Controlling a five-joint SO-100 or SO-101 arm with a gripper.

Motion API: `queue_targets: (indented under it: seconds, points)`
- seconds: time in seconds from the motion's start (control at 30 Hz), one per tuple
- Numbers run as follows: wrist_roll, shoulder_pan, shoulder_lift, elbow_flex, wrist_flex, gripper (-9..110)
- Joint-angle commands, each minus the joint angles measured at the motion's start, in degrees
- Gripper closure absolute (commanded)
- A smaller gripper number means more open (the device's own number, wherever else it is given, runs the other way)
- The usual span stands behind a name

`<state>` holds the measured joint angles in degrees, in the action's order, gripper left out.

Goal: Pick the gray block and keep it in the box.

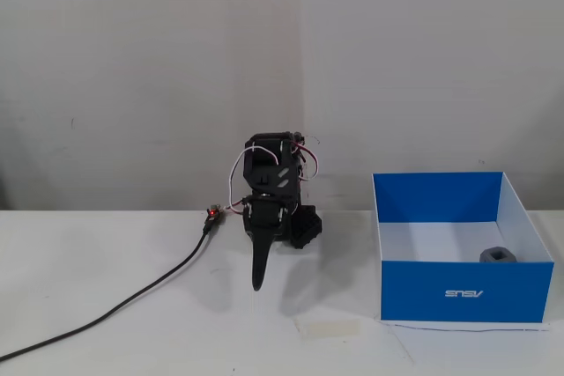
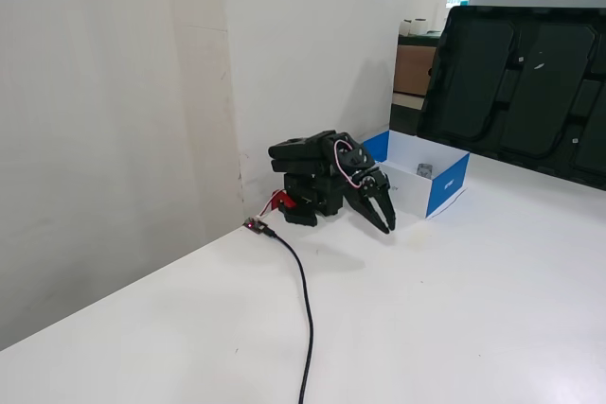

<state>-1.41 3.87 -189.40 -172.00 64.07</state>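
The gray block [image 1: 498,255] lies inside the box [image 1: 423,283], on its white floor close behind the blue front wall, right of centre. It also shows as a small gray lump [image 2: 424,170] inside the box [image 2: 447,185] in the other fixed view. The black arm is folded down on its base to the left of the box. My gripper [image 1: 258,284] hangs with its tips just above the table, shut and empty, well apart from the box. It also shows in the other fixed view [image 2: 385,224], a short gap from the box's near corner.
A black cable [image 1: 132,301] runs from the arm's base across the table toward the front left. A pale strip of tape [image 1: 330,329] lies on the table before the arm. A large black moulded panel [image 2: 530,73] leans behind the box. A wall stands close behind the arm.
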Motion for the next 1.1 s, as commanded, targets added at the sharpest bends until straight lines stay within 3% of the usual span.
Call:
queue_targets:
  seconds: [0.0, 1.07]
  points:
    - [-0.4, -0.4, -7.0, -0.7, 0.0, 101]
    - [-0.8, -0.4, -7.0, -2.2, -0.4, 101]
